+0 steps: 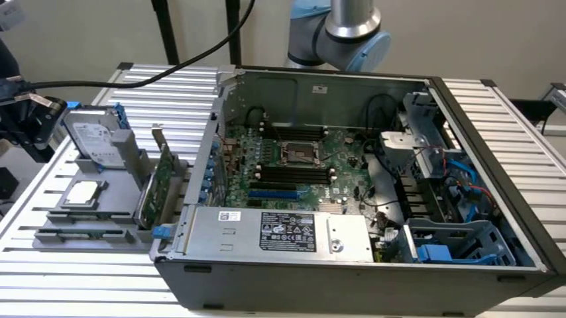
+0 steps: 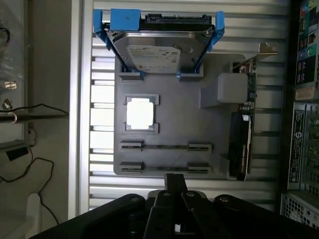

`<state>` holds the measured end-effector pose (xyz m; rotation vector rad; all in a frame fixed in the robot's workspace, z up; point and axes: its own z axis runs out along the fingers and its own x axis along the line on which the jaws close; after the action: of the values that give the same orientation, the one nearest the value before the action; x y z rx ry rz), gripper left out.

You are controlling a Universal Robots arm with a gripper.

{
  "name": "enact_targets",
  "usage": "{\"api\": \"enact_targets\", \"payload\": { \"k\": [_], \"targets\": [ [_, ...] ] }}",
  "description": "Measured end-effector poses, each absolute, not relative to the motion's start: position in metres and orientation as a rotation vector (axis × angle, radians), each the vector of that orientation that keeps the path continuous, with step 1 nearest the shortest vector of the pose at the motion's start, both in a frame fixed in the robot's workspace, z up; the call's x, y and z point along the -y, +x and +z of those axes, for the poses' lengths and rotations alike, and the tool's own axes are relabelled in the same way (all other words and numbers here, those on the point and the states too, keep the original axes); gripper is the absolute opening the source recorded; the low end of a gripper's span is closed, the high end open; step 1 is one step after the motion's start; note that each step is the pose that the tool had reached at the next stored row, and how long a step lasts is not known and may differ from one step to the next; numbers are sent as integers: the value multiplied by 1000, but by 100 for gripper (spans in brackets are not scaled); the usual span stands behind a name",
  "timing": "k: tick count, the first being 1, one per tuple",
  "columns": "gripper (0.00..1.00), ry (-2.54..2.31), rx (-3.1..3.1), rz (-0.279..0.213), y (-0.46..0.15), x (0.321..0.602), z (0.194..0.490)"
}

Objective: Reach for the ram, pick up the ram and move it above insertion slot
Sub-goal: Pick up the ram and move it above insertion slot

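— Looking for the ram (image 2: 166, 168): where does it sit?

— On edge in the gray fixture tray (image 2: 209, 119), a thin stick caught at each end by a small holder, in the lane closest to the gripper (image 2: 174, 182). A second stick (image 2: 166, 147) seems to stand the same way in the lane just beyond. Standing them on edge, I judge, leaves the long top rim free to be pinched from above.

— And the jaws?

— Drawn together, tips meeting, nothing between them. The gripper hangs above the tray's near edge, apart from the ram, with its camera looking straight down. The work stands at the reach; no pick-up has been made.

— What else does the tray carry?

— A processor (image 2: 141, 112) lies flat in a square pocket just past the sticks. Past that, a hard drive (image 2: 154, 52) in a blue caddy (image 2: 123, 20) leans on its supports. Off to one side an expansion card (image 2: 240, 144) stands on edge beside a gray block (image 2: 232, 88). Each part has its own seat, likely to keep it in a known place.

— The insertion slot?

— In the exterior view the black memory slots (image 1: 292, 175) lie on the motherboard (image 1: 340, 156) of the open computer case (image 1: 354, 285), just beside the processor socket (image 1: 296, 149). The case lies on its side on the slatted table (image 1: 79, 285), at the exterior view's right of the tray, so the slots face up. They are well apart from the ram.
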<state>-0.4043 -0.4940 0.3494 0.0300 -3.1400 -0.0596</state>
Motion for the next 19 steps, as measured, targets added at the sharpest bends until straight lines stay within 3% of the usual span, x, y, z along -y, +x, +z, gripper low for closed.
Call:
{"api": "enact_targets", "payload": {
  "k": [19],
  "targets": [
    [11,529,3089,-58,-404,494,349]
  ]
}}
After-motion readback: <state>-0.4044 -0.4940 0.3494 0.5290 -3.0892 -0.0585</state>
